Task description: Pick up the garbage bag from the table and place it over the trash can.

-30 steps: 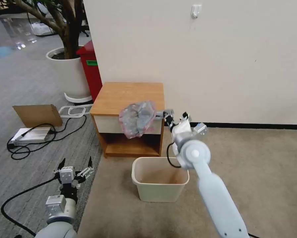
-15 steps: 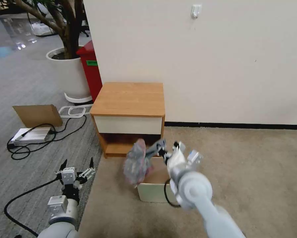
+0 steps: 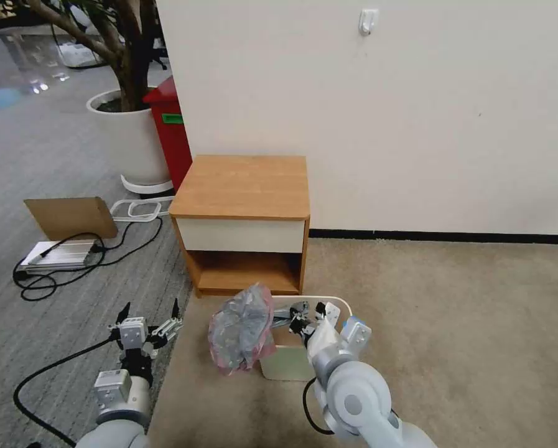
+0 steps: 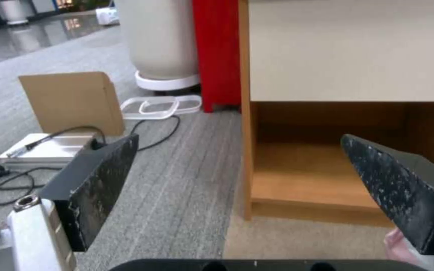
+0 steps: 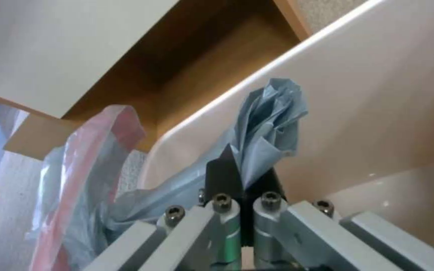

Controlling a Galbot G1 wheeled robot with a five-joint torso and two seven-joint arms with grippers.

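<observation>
Right gripper [image 3: 294, 317] over trash can [image 3: 344, 304], fingers pinched tight on twisted neck of garbage bag [image 3: 241, 330]. Bulk of bag hangs outside can's left rim, pink edge showing; gathered tip pokes past fingertips over can interior. Can sits on carpet just in front of table [image 3: 244, 185]; table top bare. Left gripper [image 3: 148, 311] low, well left of can, above grey carpet, fingers spread wide, holding nothing.
</observation>
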